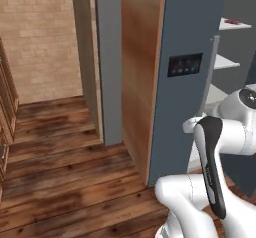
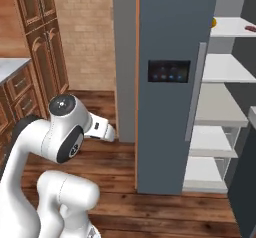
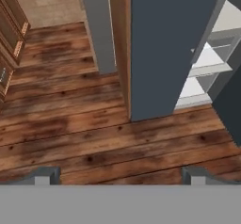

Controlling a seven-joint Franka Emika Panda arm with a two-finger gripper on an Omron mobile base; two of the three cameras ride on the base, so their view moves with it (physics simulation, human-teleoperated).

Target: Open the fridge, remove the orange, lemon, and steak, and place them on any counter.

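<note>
1. As seen from the hand view, the pincer (image 3: 120,173) is spread wide, w/ nothing between its fingertips (image 3: 46,175); it is released.
2. Wooden floor (image 3: 70,133) is seen straight ahead of the pincer, planks running across.
3. The fridge (image 3: 172,44) is found ahead & to the right of the pincer, well apart, not touched.
4. One fridge door (image 2: 172,82) is shown edge-on/closed toward the cams, w/ a long grey handle (image 2: 194,92) & a black blue-lit panel (image 2: 168,71).
5. To the right of that door the fridge interior is exposed: white shelves (image 2: 222,69) are stacked at several levels.
6. The lemon (image 2: 214,22) is glimpsed as a yellow bit at the left end of the top shelf, mostly hidden by the door; far ahead & above the pincer.
7. The steak (image 2: 249,28) is seen as a flat dark red piece on the same top shelf, right of the lemon, apart from it; also marked in the left base view (image 1: 231,21).
8. The orange cannot be made out.
9. A 2nd dark door edge (image 2: 245,182) is seen at the far right, swung open.
10. Brown wooden cabinets (image 2: 42,37) are stood left of the pincer, w/ a bit of marble counter (image 2: 11,67) over drawers, well apart.
11. A brick wall (image 1: 42,37) is seen behind, left of the fridge.
</note>
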